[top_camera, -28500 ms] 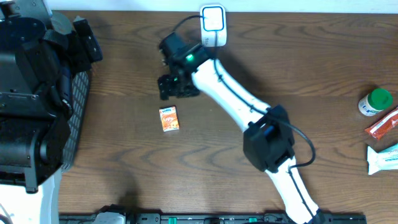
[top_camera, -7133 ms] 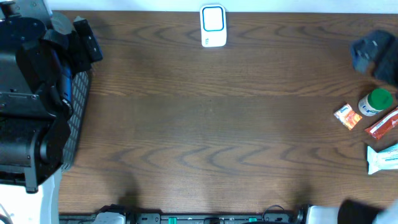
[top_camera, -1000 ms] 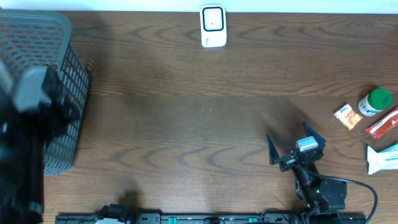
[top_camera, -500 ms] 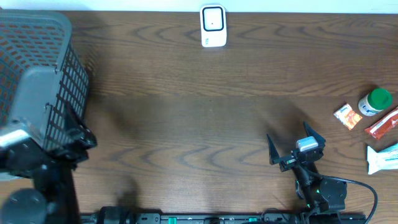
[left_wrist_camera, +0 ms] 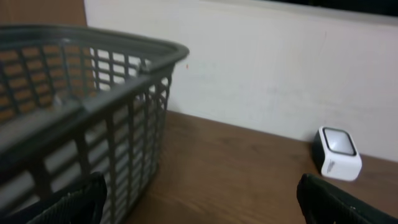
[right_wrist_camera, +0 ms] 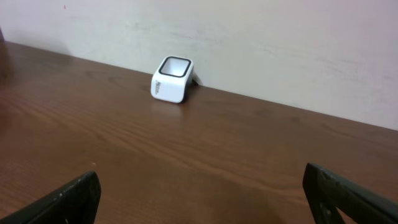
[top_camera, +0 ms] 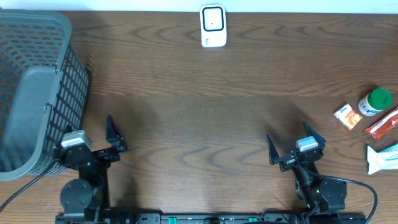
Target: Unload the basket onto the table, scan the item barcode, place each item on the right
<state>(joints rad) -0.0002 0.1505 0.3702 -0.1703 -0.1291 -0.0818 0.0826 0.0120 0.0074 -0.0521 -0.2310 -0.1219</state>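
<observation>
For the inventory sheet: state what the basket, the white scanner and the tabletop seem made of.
Basket: likely moulded plastic, matte grey; thick one-piece grid ribs and a rounded rim. Scanner: likely plastic, smooth white shell, dark window on top. Tabletop: dark brown wood grain with slight sheen; solid wood or laminate, cannot tell.

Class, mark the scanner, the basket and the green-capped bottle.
scanner (top_camera: 212, 22): overhead view, its windowed face.
basket (top_camera: 73, 93): overhead view, right mesh wall.
green-capped bottle (top_camera: 380, 99): overhead view, green cap.
</observation>
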